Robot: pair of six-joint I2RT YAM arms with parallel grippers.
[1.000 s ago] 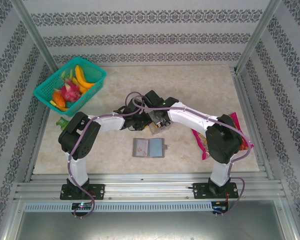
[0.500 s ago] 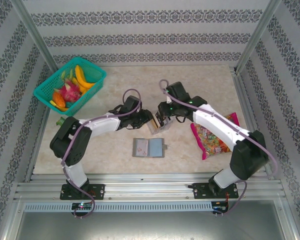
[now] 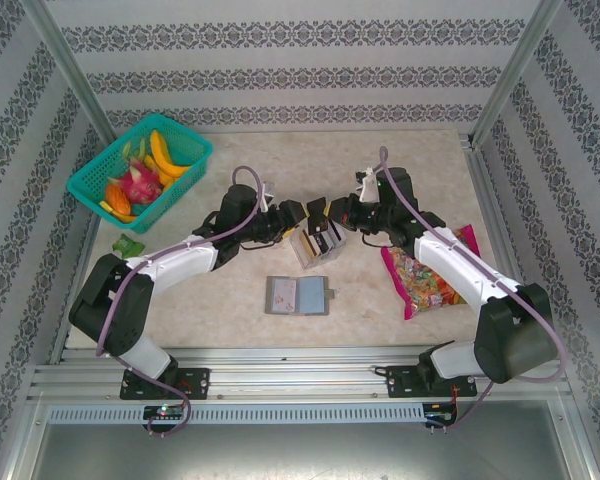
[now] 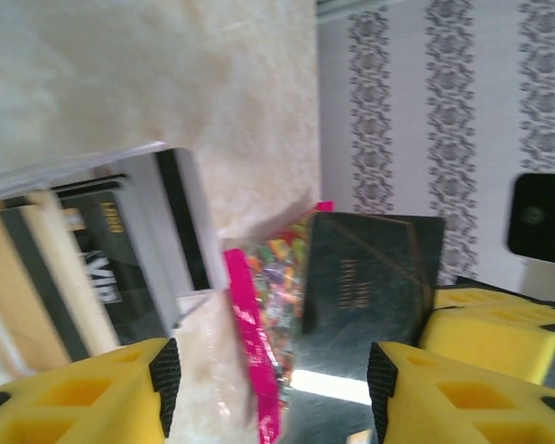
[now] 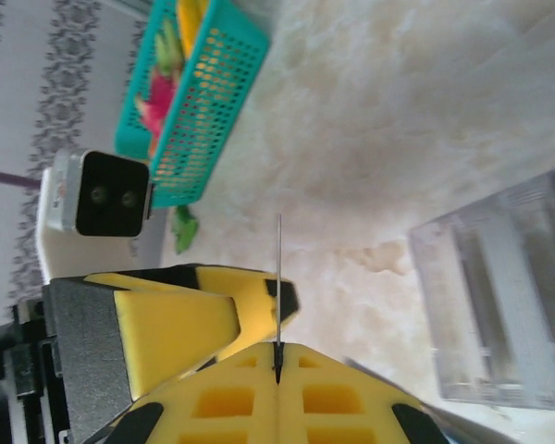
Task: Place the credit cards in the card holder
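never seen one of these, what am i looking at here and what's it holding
Two robot arms are bolted at the edge of a table. The wide picture looks down from above: left arm, right arm. The other two come from cameras on their wrists; the yellow blocks are their jaws. On the table lie a fruit basket, a candy bag, a grey card holder and a clear tray of cards. The right jaws are shut on a dark card. The left jaws stand open, empty.
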